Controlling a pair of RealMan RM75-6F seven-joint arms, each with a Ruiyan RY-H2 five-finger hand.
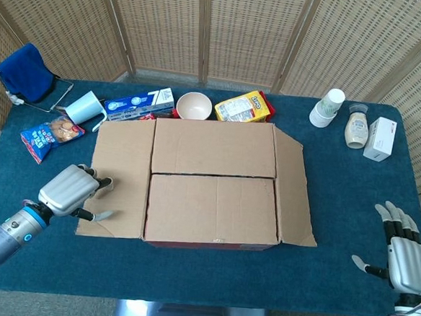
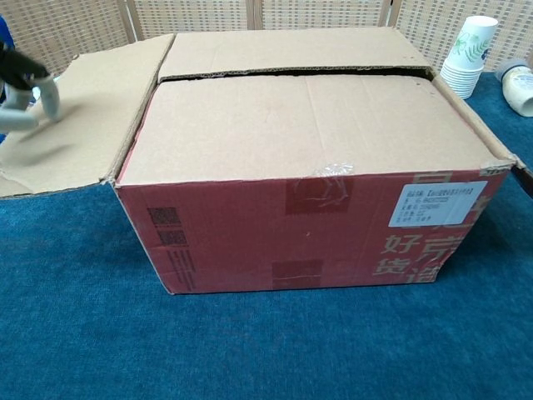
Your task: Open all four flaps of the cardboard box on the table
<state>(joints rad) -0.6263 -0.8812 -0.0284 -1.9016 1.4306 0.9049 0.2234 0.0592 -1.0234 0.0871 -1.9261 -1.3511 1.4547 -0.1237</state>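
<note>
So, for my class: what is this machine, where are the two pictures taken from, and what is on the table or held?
It is a robot with two arms ending in mechanical hands. One picture looks down from its head, the other looks out from its chest. On the blue table stands a cardboard box; its two side flaps lie open, the two long flaps are closed. The left hand rests at the left flap, fingers over it. The right hand is open, holding nothing. Snacks, a bowl and paper cups lie behind.
</note>
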